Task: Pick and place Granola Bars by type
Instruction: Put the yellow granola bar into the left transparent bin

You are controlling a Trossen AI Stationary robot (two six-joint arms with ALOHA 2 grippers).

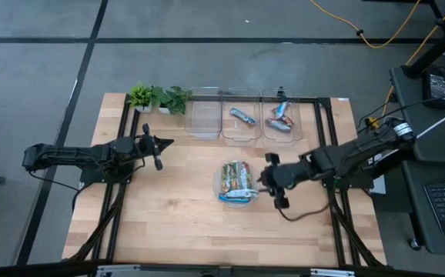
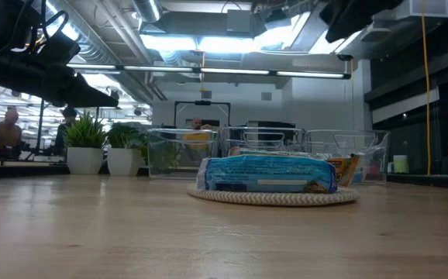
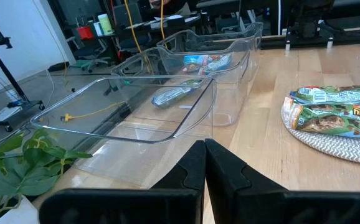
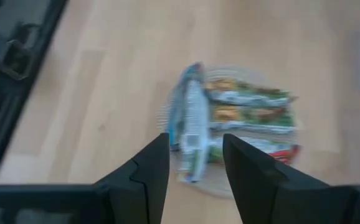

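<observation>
Granola Bars (image 1: 235, 183) are seen piled on the round plate (image 1: 219, 190) at mid-table, with more dropped into the middle bin (image 1: 242, 124) and right bin (image 1: 280, 123). Just beside the plate, the right gripper (image 1: 272, 181) is held with fingers parted, nothing grasped. The left gripper (image 1: 158, 151) is kept clenched, empty, near the plants (image 1: 159, 98).

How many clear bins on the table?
3, side by side along the table's far edge: left bin looks empty, middle bin holds one bar, right bin holds a few bars.
</observation>
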